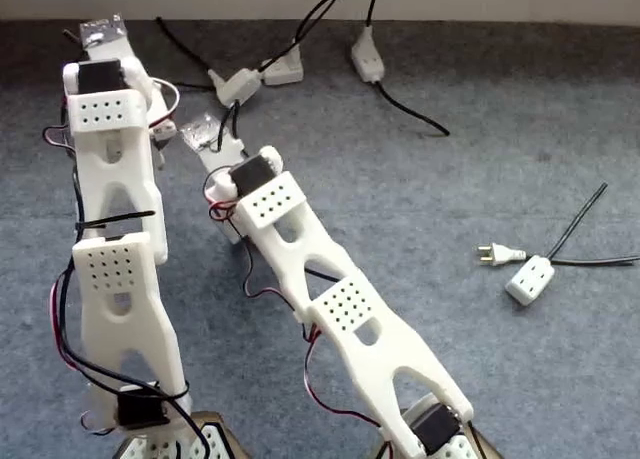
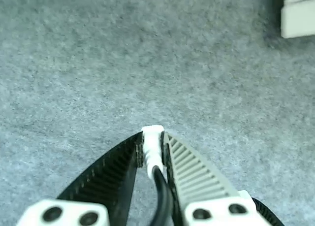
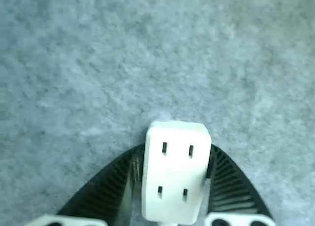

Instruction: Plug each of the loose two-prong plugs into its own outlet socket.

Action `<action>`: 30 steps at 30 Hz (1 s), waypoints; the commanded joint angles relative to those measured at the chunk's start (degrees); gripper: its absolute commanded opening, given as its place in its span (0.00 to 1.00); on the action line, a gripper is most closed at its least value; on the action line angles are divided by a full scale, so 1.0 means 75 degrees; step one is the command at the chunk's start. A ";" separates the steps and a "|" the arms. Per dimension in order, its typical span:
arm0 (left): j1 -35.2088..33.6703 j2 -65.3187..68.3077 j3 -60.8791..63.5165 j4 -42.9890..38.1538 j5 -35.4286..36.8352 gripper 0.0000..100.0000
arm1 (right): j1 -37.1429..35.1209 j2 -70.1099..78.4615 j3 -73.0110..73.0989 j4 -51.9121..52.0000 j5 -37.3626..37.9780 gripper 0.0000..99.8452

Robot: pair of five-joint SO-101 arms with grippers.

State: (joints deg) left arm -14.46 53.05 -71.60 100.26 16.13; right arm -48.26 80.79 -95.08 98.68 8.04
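Grey felt-like surface [image 1: 420, 199] runs under both arms. Left end effector [image 2: 153, 137] is clamped on a small white two-prong plug [image 2: 152, 149], its black cord [image 2: 161, 196] trailing back between the fingers [image 2: 197, 177]; the prongs themselves cannot be made out. Right end effector [image 3: 175, 149] is clamped on the sides of a white rectangular outlet block [image 3: 174, 177], whose face with two pairs of slots is turned toward the wrist camera. Well apart from both arms, toward the right side of the surface, a loose white plug [image 1: 497, 253] with bare prongs lies just beside a second white outlet block [image 1: 530, 280], not inserted.

The step in hand looks like mating the held pair. To do it well, the block should be turned so one slot pair faces the plug, and held rigid. The plug's prongs need to be square to that pair, on the same axis, before any push. A tilted approach would likely jam or twist the plug in its narrow grip. Pushing slowly and straight, with slack in the cord, should seat it.
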 commanded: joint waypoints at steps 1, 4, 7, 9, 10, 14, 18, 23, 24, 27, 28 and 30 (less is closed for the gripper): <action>-0.0264 -0.0498 -0.0299 0.0023 0.0059 0.01 | -0.1073 0.0322 -0.0475 0.0287 0.0164 0.13; -0.0416 -0.0498 -0.0299 0.0023 0.0059 0.01 | -0.1190 0.0334 -0.0475 0.0287 0.0117 0.13; -0.0440 -0.0498 -0.0322 0.0023 0.0047 0.01 | -0.1201 0.0346 -0.0475 0.0299 0.0117 0.13; -0.0416 -0.0498 -0.0322 0.0023 0.0047 0.01 | -0.1178 0.0334 -0.0475 0.0299 0.0082 0.14; -0.0416 -0.0498 -0.0322 0.0023 0.0047 0.01 | -0.1155 0.0322 -0.0475 0.0299 -0.0094 0.16; -0.0440 -0.0486 -0.0322 0.0023 0.0047 0.01 | -0.0744 0.0287 -0.0510 0.0275 -0.0949 0.29; -0.0428 -0.0486 -0.0322 0.0023 0.0047 0.01 | -0.0510 -0.0064 -0.0756 0.0299 -0.0692 0.29; -0.0381 -0.0486 -0.0322 0.0023 0.0094 0.01 | -0.0053 -0.0944 -0.0756 0.0322 -0.0750 0.29; -0.0334 -0.0486 -0.0322 0.0023 0.0094 0.01 | 0.0123 -0.1119 -0.0756 0.0322 -0.0891 0.29; -0.0064 -0.0498 -0.0322 0.0047 0.0316 0.01 | 0.0779 -0.1659 -0.0744 0.0322 -0.1313 0.29; 0.0053 -0.0510 -0.0311 0.0094 0.0469 0.01 | 0.1002 -0.1858 -0.0744 0.0322 -0.1348 0.29; 0.0334 -0.0627 -0.0229 0.0129 0.0738 0.01 | 0.1412 -0.2210 -0.0733 0.0334 -0.1336 0.29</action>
State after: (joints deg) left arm -16.57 52.53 -72.40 100.35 18.51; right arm -42.73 72.35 -94.99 98.86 -1.01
